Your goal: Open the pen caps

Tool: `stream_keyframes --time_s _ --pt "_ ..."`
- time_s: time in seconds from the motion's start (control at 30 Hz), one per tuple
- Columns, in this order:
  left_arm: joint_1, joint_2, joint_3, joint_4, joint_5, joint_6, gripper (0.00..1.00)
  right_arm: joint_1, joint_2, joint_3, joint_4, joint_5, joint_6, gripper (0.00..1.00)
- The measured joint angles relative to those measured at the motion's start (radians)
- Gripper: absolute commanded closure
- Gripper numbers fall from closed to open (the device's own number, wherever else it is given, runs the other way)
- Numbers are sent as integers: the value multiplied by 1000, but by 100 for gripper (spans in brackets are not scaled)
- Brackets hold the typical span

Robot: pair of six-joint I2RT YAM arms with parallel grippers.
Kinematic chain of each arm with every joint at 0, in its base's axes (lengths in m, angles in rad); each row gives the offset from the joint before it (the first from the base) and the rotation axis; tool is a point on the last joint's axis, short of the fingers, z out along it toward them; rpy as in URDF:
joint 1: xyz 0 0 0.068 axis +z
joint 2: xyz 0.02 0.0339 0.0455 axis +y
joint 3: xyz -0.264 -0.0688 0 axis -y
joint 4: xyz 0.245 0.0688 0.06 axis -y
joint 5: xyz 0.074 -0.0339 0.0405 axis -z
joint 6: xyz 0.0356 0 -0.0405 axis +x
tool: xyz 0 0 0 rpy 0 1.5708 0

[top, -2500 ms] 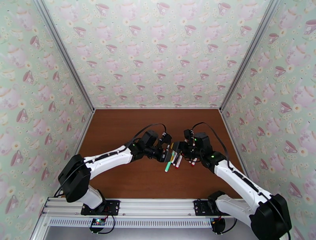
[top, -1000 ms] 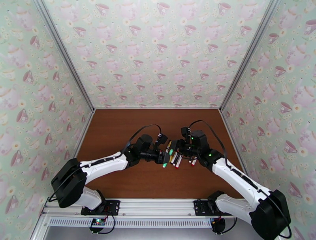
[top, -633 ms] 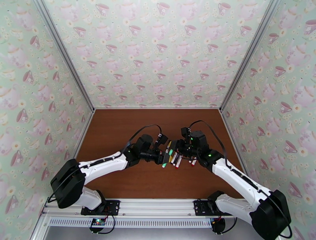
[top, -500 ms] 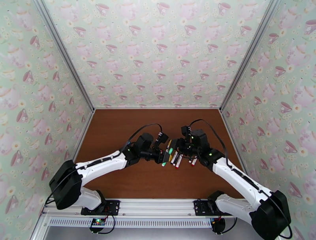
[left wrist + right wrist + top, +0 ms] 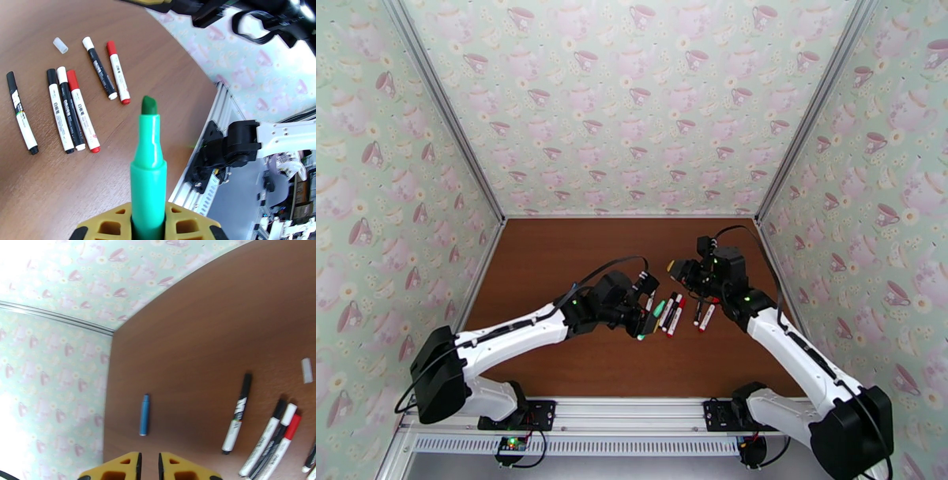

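meanwhile, at left, the left gripper point(image 5: 148, 223) pinches a green marker point(image 5: 148, 158) between its yellow fingers. the marker's dark green chisel tip is bare and raised over the brown table point(image 5: 545, 260). at centre, six markers point(image 5: 675, 314) lie on the wood: a black pen point(image 5: 21, 112) on its own, three side by side near it, then two more a little apart. the pen caps point(image 5: 72, 77) sit on the ends of these markers, red and black among them, and a loose clear cap point(image 5: 60, 45) lies on the table near the pair. at right, the right gripper point(image 5: 149, 467) hangs just beyond the row, its two yellow fingers pressed close with only a thin gap between them. whether anything is caught there cannot be told. its wrist view takes in a blue pen point(image 5: 144, 415) lying alone on the table, well apart from the others.
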Motion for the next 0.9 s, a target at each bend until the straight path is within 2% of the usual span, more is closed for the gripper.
stream_keyframes --time_s 0.17,0.5,0.7,0.9 --pt "68 -76 -81 74 8 -60 89 -42 34 32 -105 0 -142 94" --pt "133 -171 -155 124 -38 -114 88 -98 197 96 -269 146 -395 92" --pt "174 -224 -204 127 -98 -133 85 -114 335 174 -312 238 -494 92" --pt "200 -228 -210 103 -124 -133 85 -141 466 238 -323 304 -557 92"
